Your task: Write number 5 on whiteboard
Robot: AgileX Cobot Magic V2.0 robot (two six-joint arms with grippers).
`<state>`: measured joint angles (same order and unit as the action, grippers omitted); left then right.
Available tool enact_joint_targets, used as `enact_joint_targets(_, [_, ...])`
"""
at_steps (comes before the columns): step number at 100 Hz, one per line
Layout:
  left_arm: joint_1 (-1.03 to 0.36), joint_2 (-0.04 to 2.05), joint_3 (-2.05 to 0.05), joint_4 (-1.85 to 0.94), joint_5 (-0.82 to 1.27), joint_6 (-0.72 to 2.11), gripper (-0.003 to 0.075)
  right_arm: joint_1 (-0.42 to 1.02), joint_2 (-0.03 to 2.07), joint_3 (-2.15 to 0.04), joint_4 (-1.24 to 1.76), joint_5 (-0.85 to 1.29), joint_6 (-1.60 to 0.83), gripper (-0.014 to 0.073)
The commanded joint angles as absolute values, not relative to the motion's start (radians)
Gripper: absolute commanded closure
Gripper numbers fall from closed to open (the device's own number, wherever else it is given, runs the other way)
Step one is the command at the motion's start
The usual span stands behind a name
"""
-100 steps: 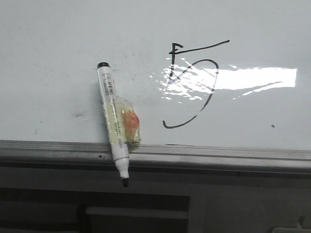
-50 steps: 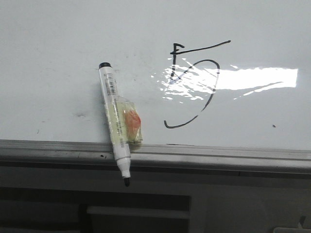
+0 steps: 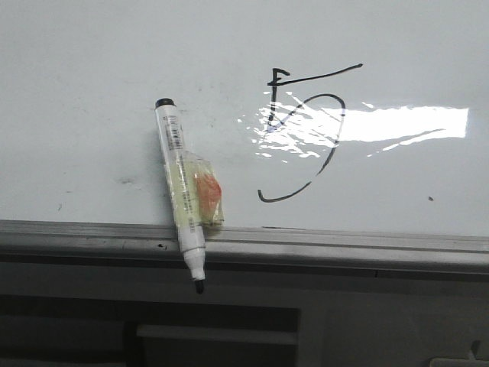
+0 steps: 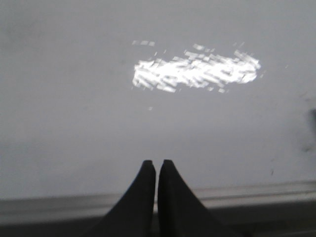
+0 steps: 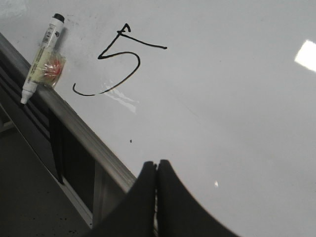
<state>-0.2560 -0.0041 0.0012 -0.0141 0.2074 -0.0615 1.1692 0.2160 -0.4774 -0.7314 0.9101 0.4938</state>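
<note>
Number 5 [image 3: 302, 134] drawn thin black on whiteboard [image 3: 92, 61]

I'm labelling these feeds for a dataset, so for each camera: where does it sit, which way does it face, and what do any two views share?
Front view: faces forward over the whiteboard, showing the number 5 and the marker lying across the ledge; no robot part shows.
Left wrist view: on the left arm, facing bare board and glare; the shut left end effector shows.
Right wrist view: on the right arm, facing the board obliquely; the shut right end effector shows.
Front and right wrist views share the 5, marker and ledge.
</note>
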Motion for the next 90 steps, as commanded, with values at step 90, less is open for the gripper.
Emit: enact_joint_targets(90, [-0.24, -0.031, 0.025, -0.044, 0.288, -0.095, 0.0741, 1.162, 0.227, -0.486, -0.798, 0.886, 0.493, 0.0637])
